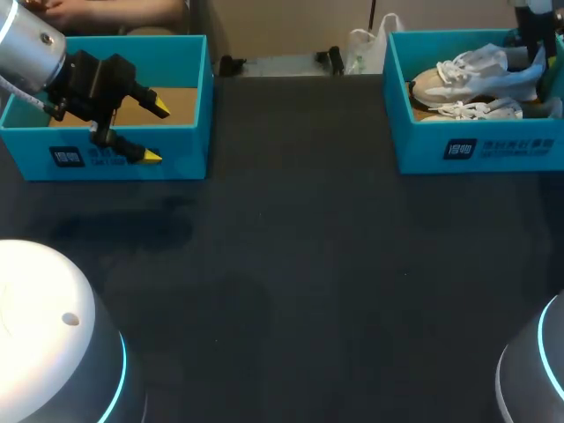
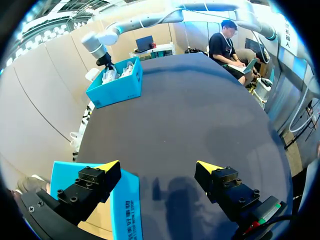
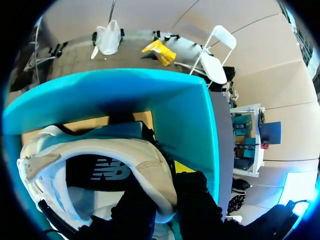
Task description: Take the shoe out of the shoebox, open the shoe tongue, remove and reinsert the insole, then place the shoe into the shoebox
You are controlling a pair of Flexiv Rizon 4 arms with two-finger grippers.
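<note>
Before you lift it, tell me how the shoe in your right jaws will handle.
Probably light: the shoe looks like a padded fabric trainer. The right jaws pinch only its collar, which looks soft, so it may sag or swing toe-down. It lies close against the shoebox wall and could catch there.
</note>
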